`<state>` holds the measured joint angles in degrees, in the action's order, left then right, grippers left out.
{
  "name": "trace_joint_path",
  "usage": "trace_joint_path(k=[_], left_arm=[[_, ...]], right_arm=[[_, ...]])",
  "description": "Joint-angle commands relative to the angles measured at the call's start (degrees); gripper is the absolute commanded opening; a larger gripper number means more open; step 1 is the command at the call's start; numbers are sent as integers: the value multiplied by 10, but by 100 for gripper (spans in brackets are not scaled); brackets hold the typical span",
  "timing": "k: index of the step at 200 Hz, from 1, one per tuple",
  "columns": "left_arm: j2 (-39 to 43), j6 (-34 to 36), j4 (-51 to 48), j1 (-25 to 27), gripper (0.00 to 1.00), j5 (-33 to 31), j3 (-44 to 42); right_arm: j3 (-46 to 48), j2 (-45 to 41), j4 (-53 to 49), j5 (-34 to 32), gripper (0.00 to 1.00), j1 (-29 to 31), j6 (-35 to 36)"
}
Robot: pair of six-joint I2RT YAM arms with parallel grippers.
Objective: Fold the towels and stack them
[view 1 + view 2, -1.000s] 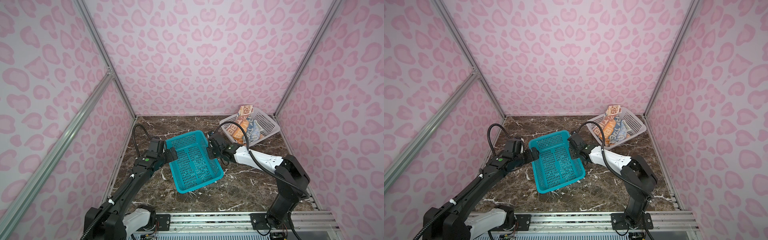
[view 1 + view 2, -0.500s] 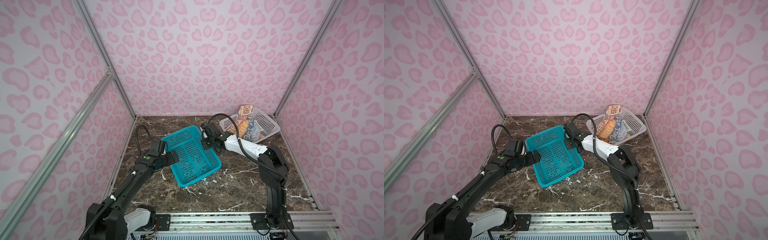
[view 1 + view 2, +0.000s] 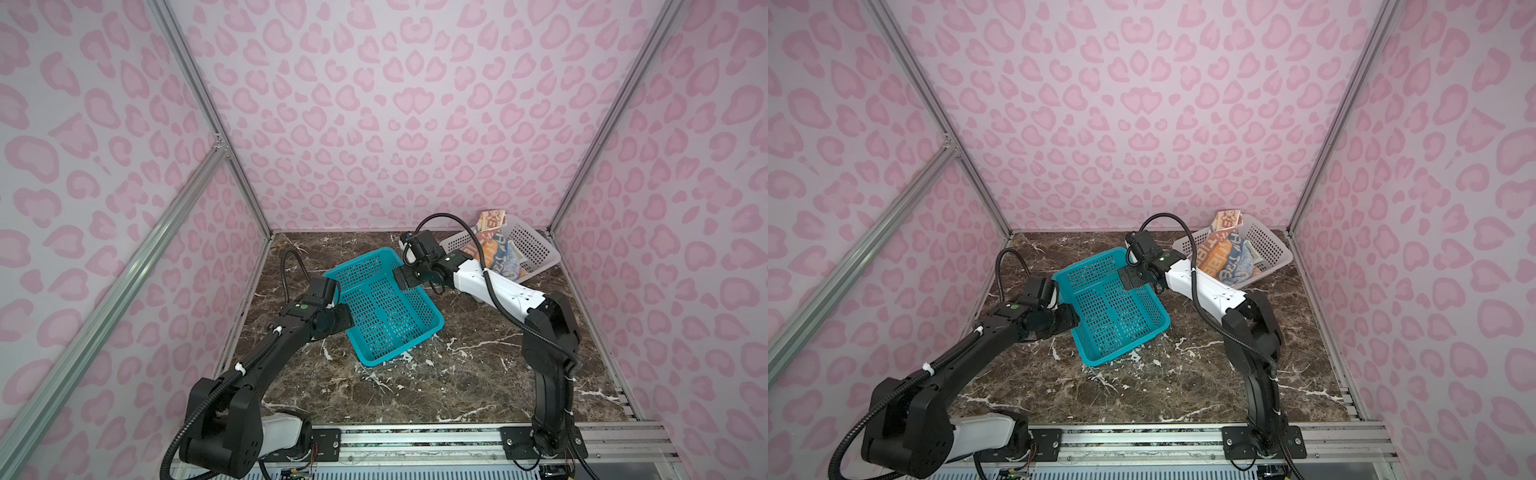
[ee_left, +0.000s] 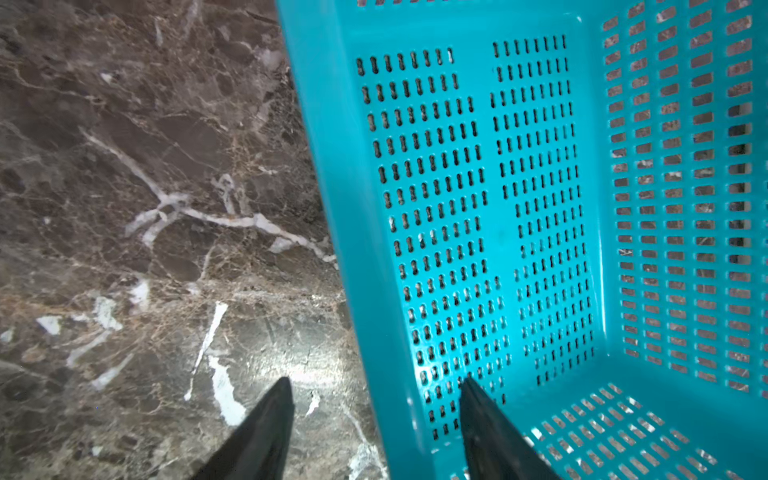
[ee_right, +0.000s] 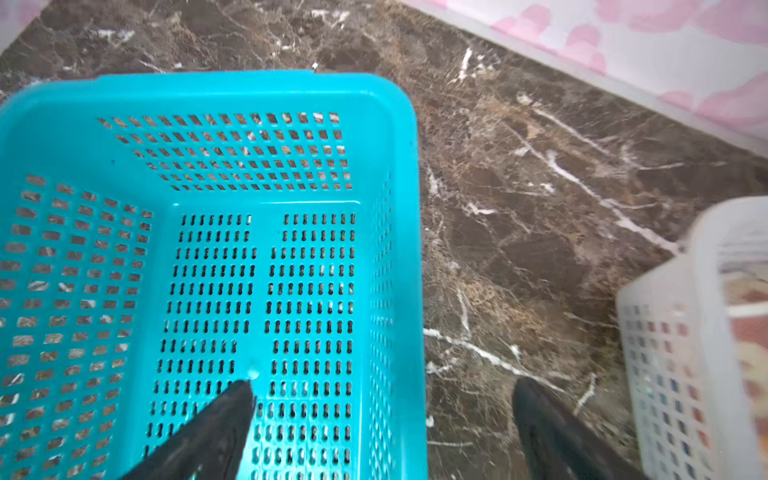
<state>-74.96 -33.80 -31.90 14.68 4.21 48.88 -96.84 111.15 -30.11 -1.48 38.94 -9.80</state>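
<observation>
Terry towels [image 3: 494, 253] stretch front-to-back in white basket [image 3: 538, 249]; left end effector [image 4: 376, 380] and right end effector [image 5: 384, 383] gape astride teal basket [image 3: 382, 307].

the towels [image 3: 496, 251] lay unfolded in a crumpled heap inside the white basket [image 3: 536, 249] in the far-right corner. cream, orange and blue cloth were tangled together, with bold lettering showing. one cream, orange-lettered corner stood above the basket's far rim.
</observation>
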Motion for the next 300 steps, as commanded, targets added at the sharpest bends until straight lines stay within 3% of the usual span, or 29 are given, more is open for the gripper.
trace_joint_path(k=[1,12,25,52,87,125,167,201,218,267,300], left_arm=[[-14,-9,5,0,56,-2,10],[-20,-10,7,1,46,-1,9],[-25,-13,13,1,42,0,4],[-31,-17,29,0,23,22,-5],[-24,-32,36,2,4,39,-5],[1,-94,33,0,3,4,5],[37,-262,69,-48,3,-44,-4],[65,-398,75,-60,3,-178,22],[51,-461,78,-73,2,-222,36],[-46,-570,111,-110,2,-265,82],[-127,-586,101,-131,2,-260,134]], right_arm=[[31,-51,-17,-71,99,1,-29],[54,-86,-18,-96,99,1,-41],[81,-123,-16,-145,99,1,-76],[122,-190,-58,-187,99,-5,-93],[252,-297,-1,-190,99,-13,-110],[339,-368,46,-145,99,-33,-134],[353,-360,63,-78,99,-35,-126],[352,-338,83,-42,99,-29,-133],[345,-320,87,-38,99,-21,-131],[309,-274,80,-28,99,-6,-125],[312,-276,83,-30,99,-6,-120]])
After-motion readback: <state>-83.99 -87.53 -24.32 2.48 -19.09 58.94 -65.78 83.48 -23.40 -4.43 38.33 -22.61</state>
